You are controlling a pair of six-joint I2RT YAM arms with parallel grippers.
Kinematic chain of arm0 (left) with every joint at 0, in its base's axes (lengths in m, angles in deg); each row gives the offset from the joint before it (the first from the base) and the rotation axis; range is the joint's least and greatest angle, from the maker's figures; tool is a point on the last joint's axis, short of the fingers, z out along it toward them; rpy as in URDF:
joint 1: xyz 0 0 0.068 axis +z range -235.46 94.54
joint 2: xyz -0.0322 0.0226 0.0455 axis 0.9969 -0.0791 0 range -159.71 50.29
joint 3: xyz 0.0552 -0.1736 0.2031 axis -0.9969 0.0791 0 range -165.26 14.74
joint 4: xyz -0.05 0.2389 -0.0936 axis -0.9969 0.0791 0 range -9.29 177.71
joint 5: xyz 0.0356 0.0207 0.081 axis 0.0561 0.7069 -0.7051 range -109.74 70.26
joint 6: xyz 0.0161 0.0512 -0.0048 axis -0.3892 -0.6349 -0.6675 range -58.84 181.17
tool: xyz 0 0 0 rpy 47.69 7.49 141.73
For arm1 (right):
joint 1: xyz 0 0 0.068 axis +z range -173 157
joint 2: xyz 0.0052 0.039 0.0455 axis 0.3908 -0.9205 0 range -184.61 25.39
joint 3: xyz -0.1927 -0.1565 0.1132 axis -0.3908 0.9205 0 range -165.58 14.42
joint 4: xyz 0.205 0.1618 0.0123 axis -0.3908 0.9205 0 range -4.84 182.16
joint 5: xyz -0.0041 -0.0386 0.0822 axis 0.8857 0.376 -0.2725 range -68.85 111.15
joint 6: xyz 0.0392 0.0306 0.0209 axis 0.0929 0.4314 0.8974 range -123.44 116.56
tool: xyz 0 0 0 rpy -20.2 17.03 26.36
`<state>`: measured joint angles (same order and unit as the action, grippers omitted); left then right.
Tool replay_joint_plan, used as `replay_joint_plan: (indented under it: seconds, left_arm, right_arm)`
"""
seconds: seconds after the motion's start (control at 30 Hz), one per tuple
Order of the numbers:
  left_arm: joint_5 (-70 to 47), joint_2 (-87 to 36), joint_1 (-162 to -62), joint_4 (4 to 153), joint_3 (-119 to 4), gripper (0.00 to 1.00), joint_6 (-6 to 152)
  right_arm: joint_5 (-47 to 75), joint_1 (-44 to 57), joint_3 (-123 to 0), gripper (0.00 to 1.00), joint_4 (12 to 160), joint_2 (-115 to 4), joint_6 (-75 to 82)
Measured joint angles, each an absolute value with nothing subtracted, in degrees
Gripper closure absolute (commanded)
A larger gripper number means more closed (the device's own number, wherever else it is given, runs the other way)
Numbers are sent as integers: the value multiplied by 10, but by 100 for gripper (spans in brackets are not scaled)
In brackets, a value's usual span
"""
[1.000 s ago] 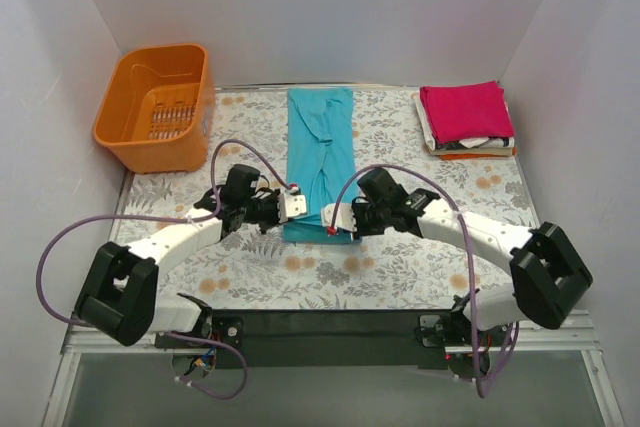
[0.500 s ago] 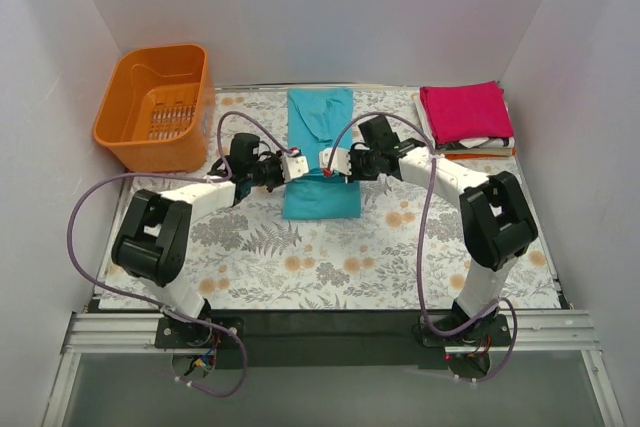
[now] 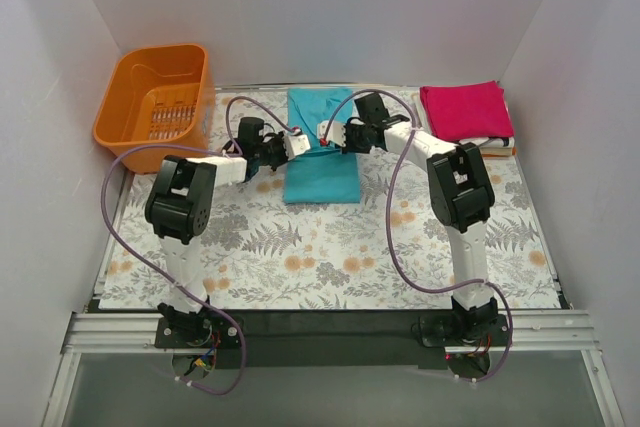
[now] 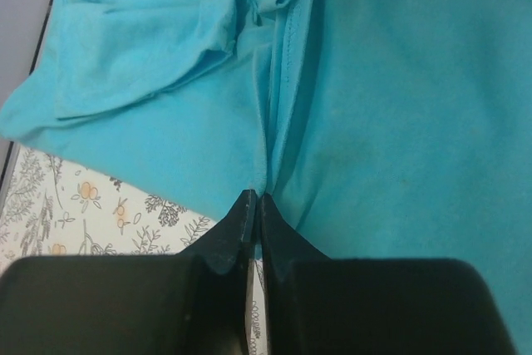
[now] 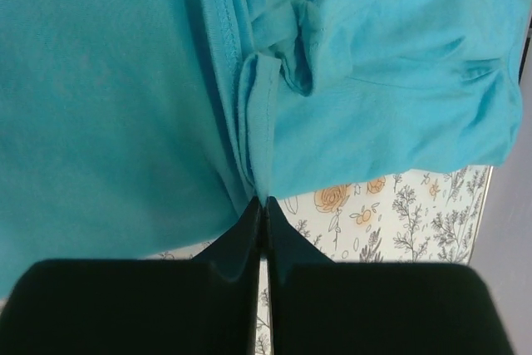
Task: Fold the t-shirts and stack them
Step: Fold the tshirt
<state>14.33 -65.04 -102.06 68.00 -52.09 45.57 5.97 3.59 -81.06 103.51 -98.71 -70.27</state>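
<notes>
A teal t-shirt (image 3: pixel 320 147) lies on the floral table at back centre, its near half being carried over its far half. My left gripper (image 3: pixel 296 143) is shut on the shirt's left edge, and the left wrist view shows the teal cloth (image 4: pixel 391 89) pinched at the fingertips (image 4: pixel 246 205). My right gripper (image 3: pixel 328 133) is shut on the shirt's right edge, and the right wrist view shows the cloth (image 5: pixel 108 81) pinched at the fingertips (image 5: pixel 273 209). A stack of folded shirts with a magenta-pink one (image 3: pixel 465 112) on top, white and orange below, sits at the back right.
An orange plastic basket (image 3: pixel 157 105) stands at the back left corner. White walls close the table on three sides. The floral tablecloth (image 3: pixel 330 247) covers the whole table.
Both grippers have carried the near hem of the teal shirt away from me toward the back, folding it over itself. The arms are now stretched far forward.
</notes>
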Motion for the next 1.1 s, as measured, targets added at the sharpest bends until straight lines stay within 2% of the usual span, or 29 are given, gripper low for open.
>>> replay_joint_plan:
  seconds: [0.03,0.07,0.1,0.13,0.2,0.37,0.5,0.67,0.77,0.9,1.1]
  left_arm:
    - [140,-656,-1021,678,-522,87,455]
    - [137,-661,-1021,678,-524,74,456]
    - [134,-664,-1021,677,-525,67,455]
    - [129,-665,-1020,676,-525,63,459]
    - [122,-664,-1019,673,-526,56,468]
    - [124,-638,-1010,697,-527,52,499]
    - [141,-560,-1003,745,-517,52,519]
    - [188,-400,-1006,764,-413,53,516]
    - [197,-358,-1025,769,-356,53,506]
    - [196,-364,-1053,777,-296,52,496]
    - [187,-376,-1071,772,-263,48,474]
  right_arm:
    - [60,36,-815,76,1035,-994,-703]
    - [60,36,-817,58,1035,-998,-700]
    - [62,36,-818,46,1034,-1001,-699]
    - [64,36,-819,30,1034,-1002,-696]
    - [69,36,-823,29,1034,-1003,-691]
    - [72,36,-820,35,1036,-975,-673]
    - [60,36,-766,45,1061,-875,-653]
    - [45,50,-664,53,1066,-722,-636]
    - [44,78,-604,54,1072,-686,-632]
    - [46,115,-531,53,1075,-697,-623]
    - [62,128,-487,43,1059,-731,-619]
